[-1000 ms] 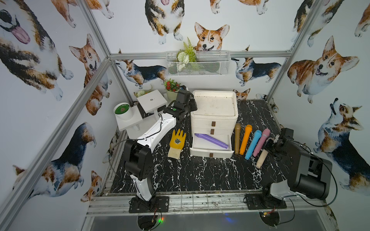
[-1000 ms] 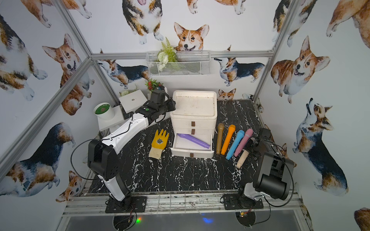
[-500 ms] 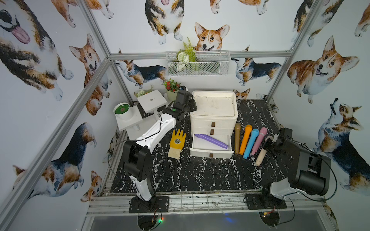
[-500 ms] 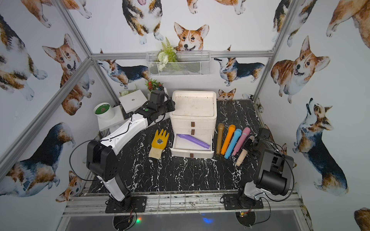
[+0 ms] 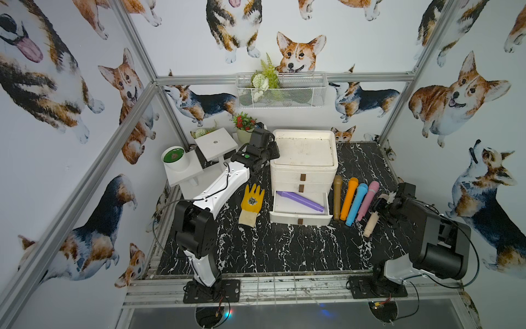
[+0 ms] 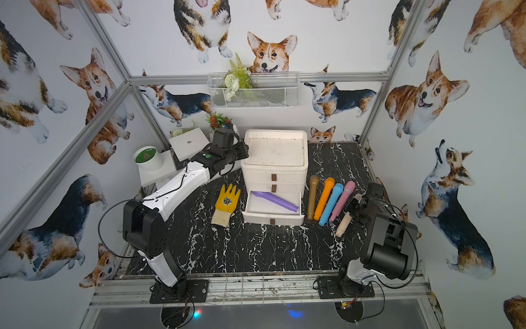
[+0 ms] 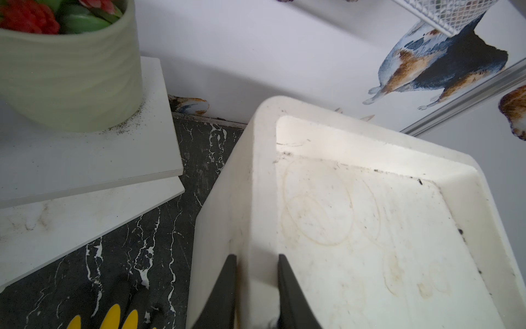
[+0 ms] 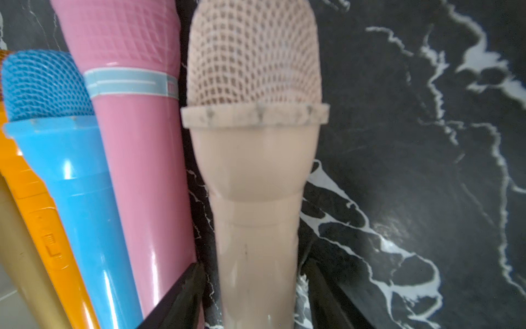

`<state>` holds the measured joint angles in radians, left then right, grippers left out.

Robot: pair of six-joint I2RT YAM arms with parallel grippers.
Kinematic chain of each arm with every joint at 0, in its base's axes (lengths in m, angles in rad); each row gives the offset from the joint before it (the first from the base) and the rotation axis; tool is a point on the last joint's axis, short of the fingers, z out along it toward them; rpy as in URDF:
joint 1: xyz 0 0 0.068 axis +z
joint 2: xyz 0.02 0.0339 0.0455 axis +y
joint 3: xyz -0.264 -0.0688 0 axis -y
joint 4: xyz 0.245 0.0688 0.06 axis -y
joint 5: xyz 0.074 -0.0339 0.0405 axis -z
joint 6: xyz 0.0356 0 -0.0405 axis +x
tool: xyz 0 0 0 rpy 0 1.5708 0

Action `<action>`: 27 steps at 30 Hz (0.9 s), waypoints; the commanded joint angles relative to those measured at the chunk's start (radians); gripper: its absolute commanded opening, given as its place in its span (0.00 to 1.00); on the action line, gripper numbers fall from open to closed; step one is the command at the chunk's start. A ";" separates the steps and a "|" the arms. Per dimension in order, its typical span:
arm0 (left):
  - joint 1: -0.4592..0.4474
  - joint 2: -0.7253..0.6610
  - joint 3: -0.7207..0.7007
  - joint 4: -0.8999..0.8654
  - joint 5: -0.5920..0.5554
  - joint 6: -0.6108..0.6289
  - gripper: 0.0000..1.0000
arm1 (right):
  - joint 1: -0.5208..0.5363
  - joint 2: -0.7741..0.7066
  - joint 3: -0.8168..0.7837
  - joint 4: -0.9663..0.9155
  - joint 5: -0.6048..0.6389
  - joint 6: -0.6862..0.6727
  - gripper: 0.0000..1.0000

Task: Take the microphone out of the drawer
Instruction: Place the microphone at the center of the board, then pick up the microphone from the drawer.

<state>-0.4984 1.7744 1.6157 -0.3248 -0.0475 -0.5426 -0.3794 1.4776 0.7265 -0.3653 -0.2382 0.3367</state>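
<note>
The right pincer, spread, straddles the beige microphone lying on the black marble tabletop beside a pink microphone. A purple microphone lies in the open bottom drawer, while the left pincer pinches the rim of the white chest.

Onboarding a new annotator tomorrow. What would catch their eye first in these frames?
The corgi wallpaper on all the walls, then the row of coloured microphones lying on the black marble table beside the white drawer unit. A purple microphone lies diagonally in its open bottom drawer, with a yellow glove at the unit's other side.
</note>
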 commanded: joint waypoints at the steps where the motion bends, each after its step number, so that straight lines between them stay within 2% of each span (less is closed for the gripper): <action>1: 0.001 0.019 -0.006 -0.304 0.047 -0.051 0.15 | 0.000 -0.016 0.008 -0.008 -0.013 -0.002 0.67; 18: 0.001 0.043 -0.002 -0.292 0.058 -0.050 0.15 | 0.000 -0.126 0.029 -0.071 0.015 -0.004 0.70; 27: 0.001 0.057 0.013 -0.295 0.057 -0.051 0.16 | 0.001 -0.291 0.079 -0.127 -0.006 -0.008 0.70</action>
<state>-0.4984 1.8011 1.6436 -0.3595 -0.0437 -0.5426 -0.3794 1.2362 0.7830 -0.4572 -0.2352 0.3367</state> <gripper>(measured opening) 0.231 0.704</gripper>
